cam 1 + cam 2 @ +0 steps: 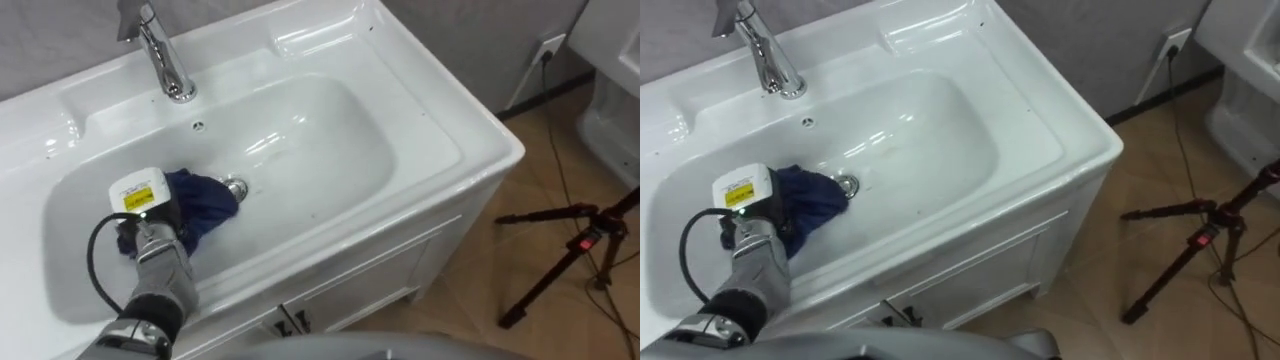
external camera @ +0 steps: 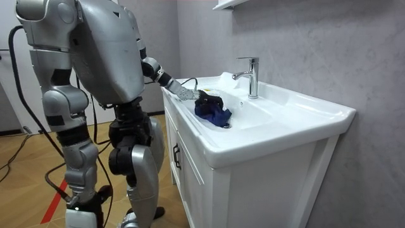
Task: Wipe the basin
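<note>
Down by the drain (image 1: 235, 187), the left hand (image 1: 150, 222) holds the cloth (image 1: 207, 196), fingers closed on it — a soft, light rag, probably best bunched mid-fold on the slick basin (image 1: 330, 140).

Left arm outstretched forward and down, left robot hand (image 1: 148, 215) palm-down.

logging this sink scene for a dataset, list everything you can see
basin: one, white, on the cabinet
cabinet: one, white, under the basin
faucet: one, chrome, at the basin's back rim
drain: one, metal, bowl floor
cloth: one, dark blue, bunched against the drain
tripod: one, black, wood floor right of the cabinet
wall socket: one, white, wall beyond the basin
left hand: holding the cloth
right hand: hangs at the robot's side
</note>
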### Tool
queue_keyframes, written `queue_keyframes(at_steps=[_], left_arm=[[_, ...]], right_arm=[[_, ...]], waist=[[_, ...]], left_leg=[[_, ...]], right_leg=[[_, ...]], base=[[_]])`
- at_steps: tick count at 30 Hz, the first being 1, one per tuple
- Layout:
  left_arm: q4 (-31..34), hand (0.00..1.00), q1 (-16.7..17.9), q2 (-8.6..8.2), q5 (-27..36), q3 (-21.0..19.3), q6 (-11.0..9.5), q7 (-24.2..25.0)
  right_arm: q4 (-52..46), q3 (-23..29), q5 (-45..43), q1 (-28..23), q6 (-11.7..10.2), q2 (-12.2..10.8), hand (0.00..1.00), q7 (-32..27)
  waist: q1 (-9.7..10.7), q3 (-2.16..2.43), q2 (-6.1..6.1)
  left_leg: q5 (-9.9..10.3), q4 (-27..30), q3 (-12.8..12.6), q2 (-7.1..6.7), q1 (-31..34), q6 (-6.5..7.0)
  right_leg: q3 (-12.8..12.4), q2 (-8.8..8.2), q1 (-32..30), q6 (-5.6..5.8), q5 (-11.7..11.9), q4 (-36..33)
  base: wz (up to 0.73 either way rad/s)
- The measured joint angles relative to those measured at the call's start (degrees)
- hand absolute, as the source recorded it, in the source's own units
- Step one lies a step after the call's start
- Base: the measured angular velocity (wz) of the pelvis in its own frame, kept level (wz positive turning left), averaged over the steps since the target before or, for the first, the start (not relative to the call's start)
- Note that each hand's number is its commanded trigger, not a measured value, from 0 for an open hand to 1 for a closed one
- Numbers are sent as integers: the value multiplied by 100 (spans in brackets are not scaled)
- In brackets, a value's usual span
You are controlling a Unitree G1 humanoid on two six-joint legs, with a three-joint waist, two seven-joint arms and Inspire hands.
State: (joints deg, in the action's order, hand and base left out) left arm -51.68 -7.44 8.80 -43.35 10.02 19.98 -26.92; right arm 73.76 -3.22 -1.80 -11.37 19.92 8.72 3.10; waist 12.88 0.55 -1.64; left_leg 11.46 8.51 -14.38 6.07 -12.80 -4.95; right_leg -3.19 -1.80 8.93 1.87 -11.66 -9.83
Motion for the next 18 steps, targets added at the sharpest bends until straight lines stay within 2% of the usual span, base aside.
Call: queue_keyframes(at_steps=[2, 5, 8, 12, 14, 18], left_arm=[[14, 100, -53, 1, 368, 106, -5, -1], [-20, 100, -300, -26, 1211, 431, -117, -4], [-1, 100, -411, -78, 1689, 761, -154, 17], [10, 100, -570, -90, 2413, 837, -177, 22], [11, 100, -711, -92, 3011, 952, -194, 114], [11, 100, -794, -109, 3425, 1058, -349, 186]], right_arm=[[-9, 3, -10, 0, 29, -7, 0, 75], [-83, -12, -42, -4, 146, -9, 0, 287], [-157, -22, -117, 1, 228, -12, 0, 341], [-213, -18, -124, 31, 260, -12, 0, 419], [-227, -65, -96, 112, 262, 2, 0, 463], [-255, -233, -76, 135, 263, -13, 0, 542]], waist=[[160, -2, 1], [392, -5, -6], [592, -11, -17], [699, -27, -56], [740, -45, -113], [742, -46, -150]], left_leg=[[0, 2, 0, -9, 27, 0], [-13, 19, 0, -13, 122, 21], [-20, 19, 0, -24, 140, 32], [-47, 21, 5, -60, 202, 73], [-49, 21, -3, -96, 209, 78], [-49, 21, -3, -111, 210, 78]], right_leg=[[4, -10, -25, 8, 1, -3], [2, -16, -117, 23, 39, -7], [-1, -26, -133, 29, 49, -12], [38, -68, -175, 50, 52, -26], [33, -103, -173, 82, 71, -16], [40, -120, -160, 89, 74, -20]], base=[[0], [0], [0], [7], [0], [0]])
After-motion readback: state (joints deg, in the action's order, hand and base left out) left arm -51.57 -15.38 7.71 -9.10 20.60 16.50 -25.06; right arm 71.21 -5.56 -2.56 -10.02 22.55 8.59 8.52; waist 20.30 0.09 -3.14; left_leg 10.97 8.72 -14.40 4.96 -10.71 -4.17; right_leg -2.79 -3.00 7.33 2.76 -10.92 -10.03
